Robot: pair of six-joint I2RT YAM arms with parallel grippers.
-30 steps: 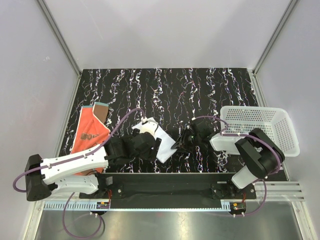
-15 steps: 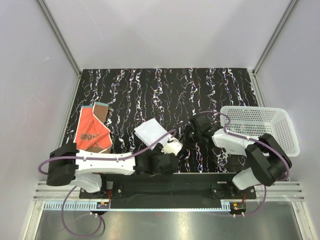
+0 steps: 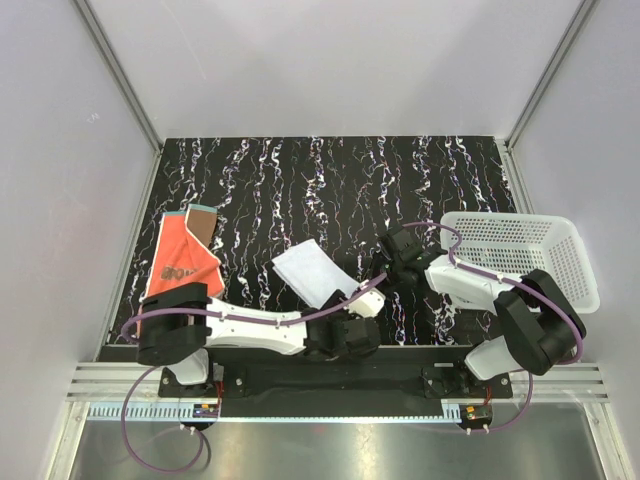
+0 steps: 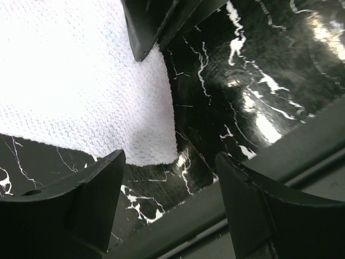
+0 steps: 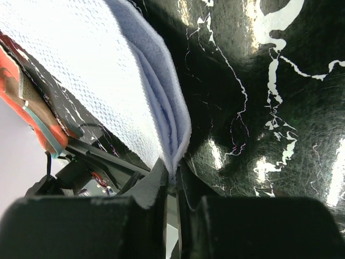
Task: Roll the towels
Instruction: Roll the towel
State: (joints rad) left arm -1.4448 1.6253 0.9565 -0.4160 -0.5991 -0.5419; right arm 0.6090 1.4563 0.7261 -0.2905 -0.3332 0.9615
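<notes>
Fingers of the right gripper are pressed almost together, and we see the folded edge of the white towel running down into the narrow slot between them: the gripper is clamped on that edge. In the left wrist view a dark wedge sits on the same edge of the towel; we take it for those fingers.

Fingers of the left gripper stand wide apart and hold nothing. One corner of the white towel shows in the gap between them; we cannot tell whether the fingers touch the table.

The white towel lies flat and folded, not rolled, near the middle of the table toward its near edge, with both grippers at its right end. The orange towel lies flat at the left side, well apart from the white one, with its far corner turned back to show the brownish reverse. The white basket stands at the right edge.
</notes>
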